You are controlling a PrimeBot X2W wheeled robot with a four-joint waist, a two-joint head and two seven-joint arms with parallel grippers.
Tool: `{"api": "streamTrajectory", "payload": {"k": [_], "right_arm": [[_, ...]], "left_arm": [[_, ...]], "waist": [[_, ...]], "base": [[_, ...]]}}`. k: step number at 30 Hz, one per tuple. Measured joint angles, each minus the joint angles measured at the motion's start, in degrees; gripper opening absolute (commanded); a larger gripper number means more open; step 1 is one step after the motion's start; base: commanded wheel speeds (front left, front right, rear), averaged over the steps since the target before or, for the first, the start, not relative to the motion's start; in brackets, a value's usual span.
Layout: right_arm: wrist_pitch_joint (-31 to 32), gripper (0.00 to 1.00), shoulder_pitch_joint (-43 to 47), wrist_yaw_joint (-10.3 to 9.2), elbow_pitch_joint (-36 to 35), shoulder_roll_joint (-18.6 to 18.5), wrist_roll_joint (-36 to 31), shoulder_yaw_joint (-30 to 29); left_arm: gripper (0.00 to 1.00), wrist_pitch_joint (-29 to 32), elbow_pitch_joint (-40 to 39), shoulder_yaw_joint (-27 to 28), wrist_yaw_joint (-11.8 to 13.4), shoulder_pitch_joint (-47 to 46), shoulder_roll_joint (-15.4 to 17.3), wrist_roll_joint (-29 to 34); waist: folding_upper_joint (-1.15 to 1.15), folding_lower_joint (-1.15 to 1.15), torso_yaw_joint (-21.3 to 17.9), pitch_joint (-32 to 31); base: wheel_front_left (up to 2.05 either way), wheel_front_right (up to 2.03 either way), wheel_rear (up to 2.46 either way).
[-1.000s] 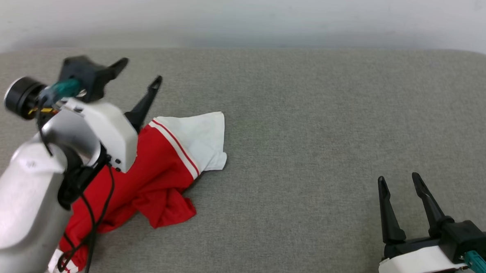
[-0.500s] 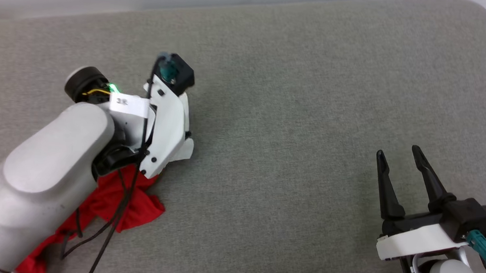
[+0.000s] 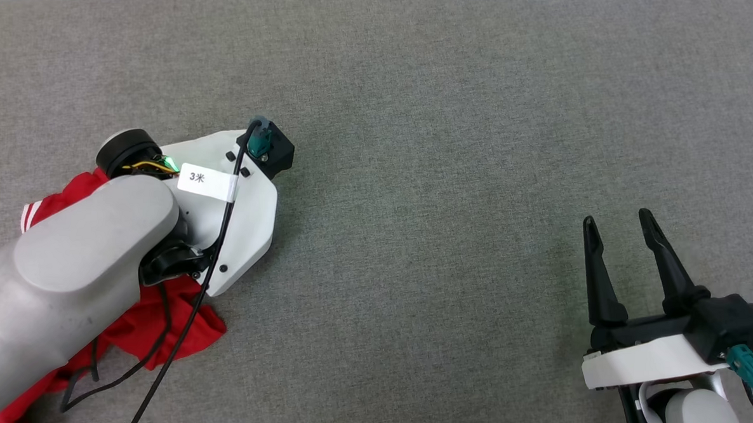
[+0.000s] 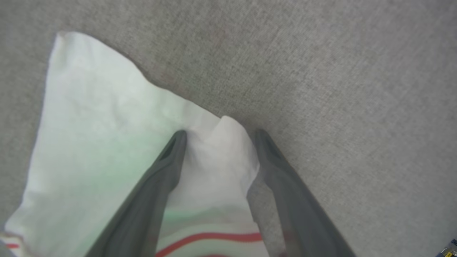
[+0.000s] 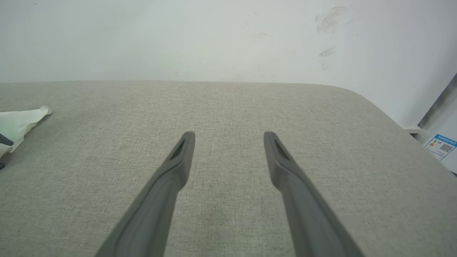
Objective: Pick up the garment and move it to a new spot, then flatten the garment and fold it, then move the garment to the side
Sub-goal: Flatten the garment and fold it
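Straddling white sleeve of garment (image 4: pixel 89 125), left pincer (image 4: pixel 219 132) spread wide, right pincer (image 3: pixel 616 217) wide, empty

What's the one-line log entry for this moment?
phase: pre-grasp | left gripper: open, astride shirt sleeve corner | right gripper: open, empty | shirt: crumpled, ungrasped

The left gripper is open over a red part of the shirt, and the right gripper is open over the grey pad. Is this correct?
Not quite: the left wrist view shows the left gripper open over a white sleeve of the shirt, not a red part. The right gripper is open over the pad, as you say.
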Motion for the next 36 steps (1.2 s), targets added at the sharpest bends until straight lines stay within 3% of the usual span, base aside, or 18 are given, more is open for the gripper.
{"api": "streamTrajectory", "payload": {"k": [1,2,3,7,12,20,30,36], "right_arm": [[0.00,1.00,-0.12,0.00,0.01,0.00,0.10,0.00],[0.00,1.00,-0.25,0.00,0.01,0.00,0.16,-0.07],[0.00,1.00,-0.42,0.00,0.01,0.00,0.16,-0.16],[0.00,1.00,-0.57,0.00,0.14,0.00,0.14,-0.56],[0.01,1.00,0.33,0.00,0.52,0.02,-0.25,-0.99],[0.00,1.00,2.05,0.00,0.91,0.03,-0.77,-0.96],[0.00,1.00,3.76,0.00,1.32,0.02,-0.62,-0.94],[0.00,1.00,3.71,0.00,0.83,0.02,0.12,-1.22]], "left_arm": [[0.45,0.00,0.09,-0.14,0.01,-0.01,0.00,-0.20],[0.45,-0.14,0.23,-0.27,0.01,-0.03,0.00,-0.33],[0.00,-0.53,0.38,-0.46,0.00,-0.03,-0.01,-0.41],[0.00,-5.30,1.82,-1.44,0.00,0.19,-0.05,-1.38],[0.00,-15.48,3.30,-1.88,-0.08,0.22,-0.47,-0.20],[0.00,-27.86,2.08,2.20,0.63,-2.36,-0.47,1.87],[0.00,-31.27,-5.25,3.99,3.39,-5.17,-0.91,4.46],[0.00,-31.01,-7.00,3.15,3.71,-7.77,-6.36,5.88]], "waist": [[0.00,0.00,-0.05,0.09],[0.00,0.00,-0.03,0.09],[0.00,0.00,0.04,0.05],[0.00,0.00,0.59,-0.76],[0.00,0.00,1.87,-3.09],[0.00,0.00,4.48,-8.09],[0.00,0.00,5.10,-12.39],[0.00,0.00,3.17,-12.07]], "base": [[0.00,0.00,0.00],[0.00,0.00,0.00],[0.00,0.00,0.00],[0.00,0.00,0.00],[0.00,0.00,0.00],[0.00,0.00,0.00],[0.00,0.00,0.00],[0.00,0.00,0.00]]}}
